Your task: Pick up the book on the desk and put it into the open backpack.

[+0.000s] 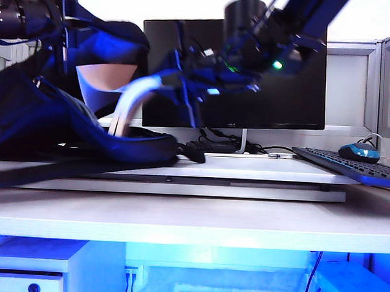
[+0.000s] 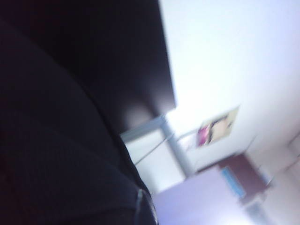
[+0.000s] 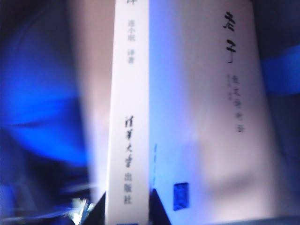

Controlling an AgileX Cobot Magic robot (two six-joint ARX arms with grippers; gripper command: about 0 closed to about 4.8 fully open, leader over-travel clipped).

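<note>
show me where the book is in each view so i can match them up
Exterior view: the book, bent, upper left, going into the backpack, held by the right gripper.
Left wrist view: not in it, only dark backpack fabric.
Right wrist view: book fills the middle.
Shared landmark: the backpack's blue lining.

Black monitor [image 1: 249, 84] switched off, against white wall [image 1: 362, 17]. Black keyboard [image 1: 349, 167] at right with blue-black mouse [image 1: 360, 152] behind it. Grey partition panel [image 1: 349, 88] beside monitor. White drawer cabinet [image 1: 28, 268] below, blue-tinted light underneath.
</note>
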